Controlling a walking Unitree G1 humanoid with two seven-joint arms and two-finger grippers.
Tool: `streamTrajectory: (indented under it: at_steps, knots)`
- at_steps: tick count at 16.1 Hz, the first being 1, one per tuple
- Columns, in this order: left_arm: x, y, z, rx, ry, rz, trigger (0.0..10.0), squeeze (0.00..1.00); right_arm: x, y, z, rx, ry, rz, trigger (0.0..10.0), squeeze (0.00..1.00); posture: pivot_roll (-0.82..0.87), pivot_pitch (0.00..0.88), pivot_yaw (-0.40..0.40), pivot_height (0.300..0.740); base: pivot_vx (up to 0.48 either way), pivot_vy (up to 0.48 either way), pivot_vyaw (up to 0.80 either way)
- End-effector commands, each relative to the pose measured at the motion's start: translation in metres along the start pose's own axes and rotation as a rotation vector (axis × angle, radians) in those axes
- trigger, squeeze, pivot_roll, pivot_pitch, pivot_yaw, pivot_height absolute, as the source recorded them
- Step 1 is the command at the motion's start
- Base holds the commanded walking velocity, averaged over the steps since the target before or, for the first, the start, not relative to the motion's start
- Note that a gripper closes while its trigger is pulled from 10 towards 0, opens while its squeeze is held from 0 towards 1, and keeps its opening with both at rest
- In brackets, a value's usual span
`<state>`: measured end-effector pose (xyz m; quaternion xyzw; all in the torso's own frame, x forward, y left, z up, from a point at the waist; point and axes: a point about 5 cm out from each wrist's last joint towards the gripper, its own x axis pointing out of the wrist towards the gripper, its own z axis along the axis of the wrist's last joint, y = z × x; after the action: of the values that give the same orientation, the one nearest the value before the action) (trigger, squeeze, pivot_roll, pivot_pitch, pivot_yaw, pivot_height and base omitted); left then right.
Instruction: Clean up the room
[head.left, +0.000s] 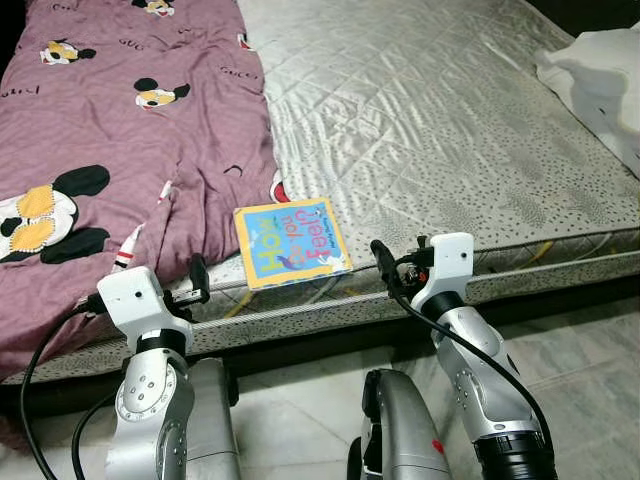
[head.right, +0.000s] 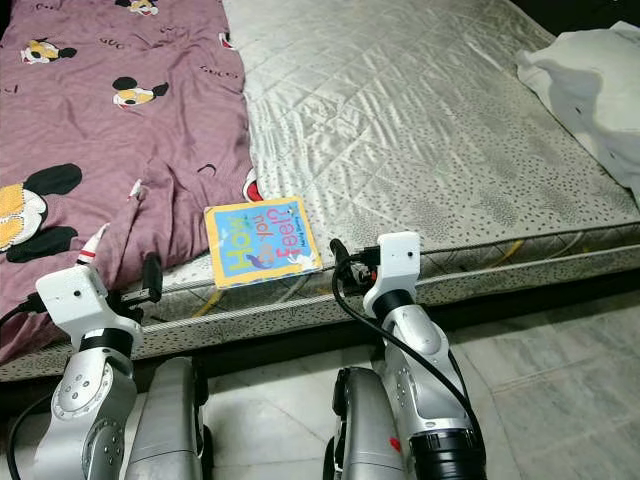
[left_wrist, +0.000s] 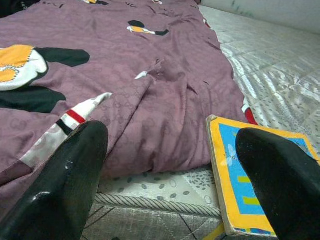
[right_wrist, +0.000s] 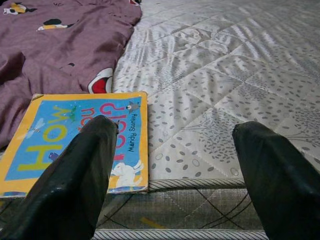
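At the near edge of the mattress (head.left: 430, 110) I see a children's board book (head.left: 291, 242) lying flat, its yellow-bordered blue cover facing up, with "How" in large yellow letters and pink letters beside it. The book sits just beside the hem of a mauve bedsheet (head.left: 130, 130) printed with cartoon mice, which covers the left part of the bed and hangs a little over the edge. The rest of the mattress is bare, a quilted silver-grey surface with a speckled side panel. A crumpled white cloth (head.left: 595, 80) lies at the far right edge of the bed.

I have both arms raised in front of the bed edge, one on each side of the book. The left gripper (left_wrist: 175, 185) hovers low at the mattress edge, fingers spread wide, one black finger in front of the sheet's fold and the other in front of the book's near left corner; it grips nothing. The right gripper (right_wrist: 180, 180) is likewise spread wide and empty, one finger (right_wrist: 75, 185) overlapping the book's right side in its wrist view, the other over bare quilting. Neither gripper touches the book as far as I can tell. Below, pale marble floor tiles (head.left: 590, 360) run along the bed.
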<state>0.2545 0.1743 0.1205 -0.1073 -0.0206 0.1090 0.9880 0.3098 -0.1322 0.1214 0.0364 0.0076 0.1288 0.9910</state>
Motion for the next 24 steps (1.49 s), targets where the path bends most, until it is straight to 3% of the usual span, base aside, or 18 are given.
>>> streamTrajectory:
  at_steps: [1, 16, 24]
  knots:
    - [-0.0015, -0.0012, 0.0031, -0.007, -0.017, -0.008, 10.0, 0.00, 0.0000, -0.0012, 0.0015, -0.010, -0.007, -0.003, 10.0, 0.00, 0.00, 0.206, -0.059, 0.543, 0.285, 0.000, 0.00]
    - [0.0003, -0.0036, 0.0013, -0.013, -0.012, -0.028, 10.0, 0.00, 0.0017, -0.0016, 0.0013, -0.020, -0.010, -0.004, 10.0, 0.00, 0.01, 0.188, -0.055, 0.543, 0.307, 0.000, 0.00]
    - [0.0014, -0.0041, -0.0019, -0.011, 0.004, -0.008, 10.0, 0.00, 0.0024, -0.0020, 0.0007, -0.028, -0.009, -0.002, 10.0, 0.00, 0.00, 0.185, -0.056, 0.543, 0.000, 0.000, 0.00]
